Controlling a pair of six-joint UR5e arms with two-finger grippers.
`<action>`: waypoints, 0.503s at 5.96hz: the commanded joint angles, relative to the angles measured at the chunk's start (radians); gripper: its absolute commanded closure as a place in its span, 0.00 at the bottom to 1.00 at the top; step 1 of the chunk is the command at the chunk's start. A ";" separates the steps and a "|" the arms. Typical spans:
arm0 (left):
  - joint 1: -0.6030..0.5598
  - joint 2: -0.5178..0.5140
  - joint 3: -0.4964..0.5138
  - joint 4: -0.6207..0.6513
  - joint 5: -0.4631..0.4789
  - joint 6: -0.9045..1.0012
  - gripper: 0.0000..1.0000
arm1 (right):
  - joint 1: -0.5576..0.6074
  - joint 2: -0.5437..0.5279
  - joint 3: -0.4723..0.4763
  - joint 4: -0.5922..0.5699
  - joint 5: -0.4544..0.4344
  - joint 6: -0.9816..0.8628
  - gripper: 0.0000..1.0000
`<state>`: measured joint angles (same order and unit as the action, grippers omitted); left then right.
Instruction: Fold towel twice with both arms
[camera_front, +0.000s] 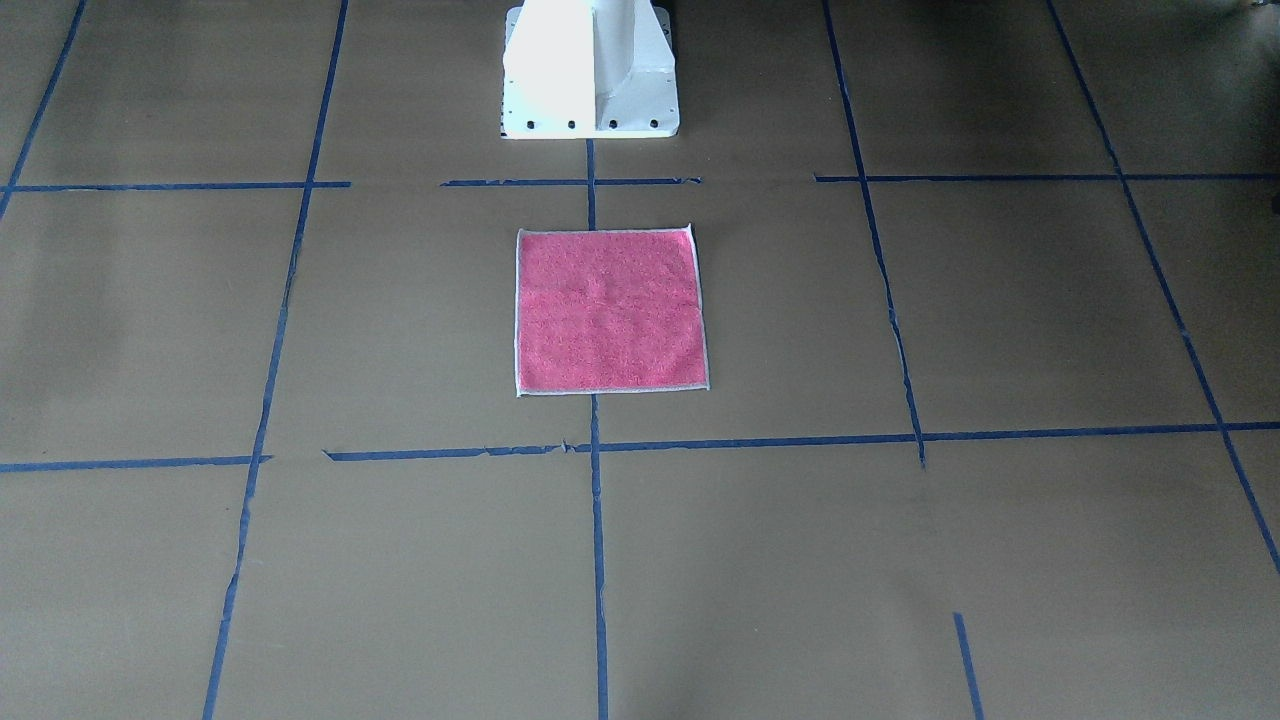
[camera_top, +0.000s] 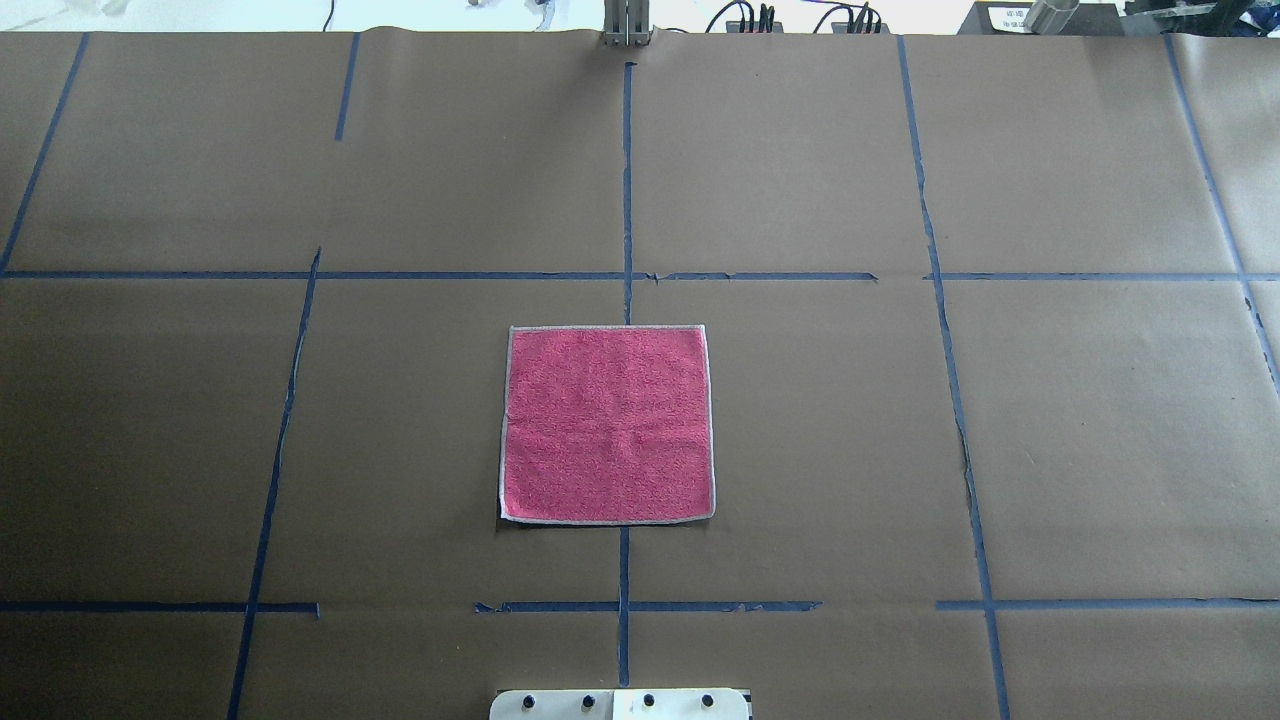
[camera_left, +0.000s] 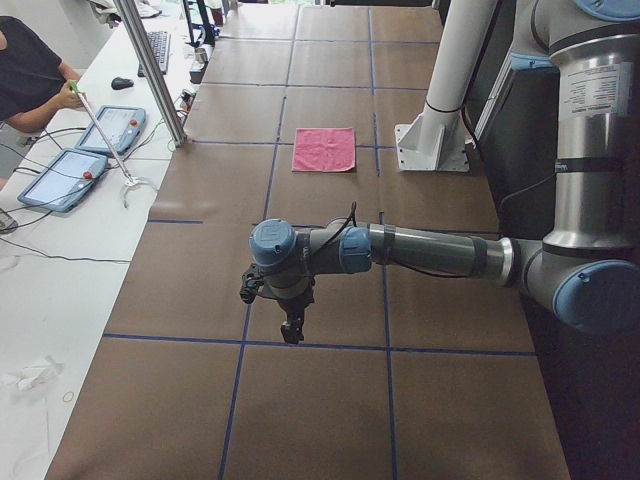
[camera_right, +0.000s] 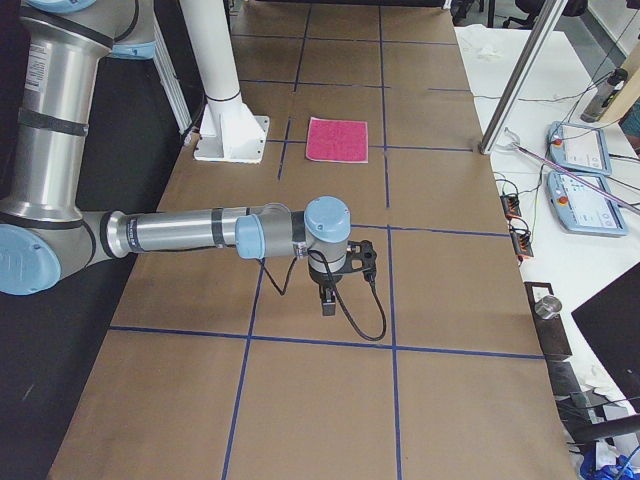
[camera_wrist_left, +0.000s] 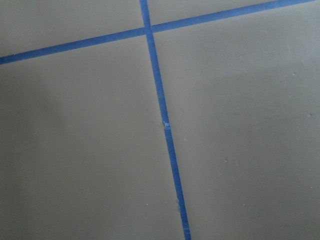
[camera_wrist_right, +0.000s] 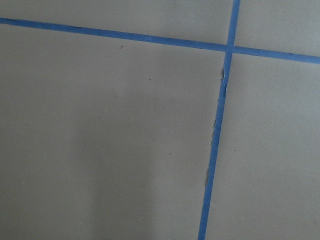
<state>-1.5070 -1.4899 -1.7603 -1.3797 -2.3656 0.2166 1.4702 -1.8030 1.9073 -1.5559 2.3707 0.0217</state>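
Observation:
The towel (camera_front: 610, 310) lies flat and unfolded, pink face up, with a pale stitched edge, in the middle of the brown paper table; it also shows in the overhead view (camera_top: 607, 423). My left gripper (camera_left: 292, 330) hangs over the table's left end, far from the towel (camera_left: 324, 149). My right gripper (camera_right: 327, 303) hangs over the table's right end, far from the towel (camera_right: 337, 139). Both grippers point down and show only in the side views, so I cannot tell whether they are open or shut. The wrist views show only paper and blue tape.
The white pedestal base (camera_front: 590, 75) stands just behind the towel. Blue tape lines (camera_top: 625, 200) grid the table. A metal post (camera_left: 150, 70) stands at the far edge. Tablets (camera_left: 60, 178) and a seated person (camera_left: 25, 70) are beyond the table.

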 joint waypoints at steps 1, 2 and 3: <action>0.001 0.002 0.002 -0.031 -0.026 -0.003 0.00 | -0.034 0.001 0.001 0.058 0.001 0.026 0.00; 0.002 0.000 -0.001 -0.033 -0.027 -0.003 0.00 | -0.094 0.004 0.003 0.127 -0.002 0.169 0.00; 0.004 -0.003 -0.004 -0.038 -0.027 -0.005 0.00 | -0.149 0.004 0.006 0.245 -0.004 0.328 0.00</action>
<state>-1.5046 -1.4903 -1.7614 -1.4129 -2.3920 0.2128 1.3735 -1.8002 1.9108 -1.4079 2.3686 0.2103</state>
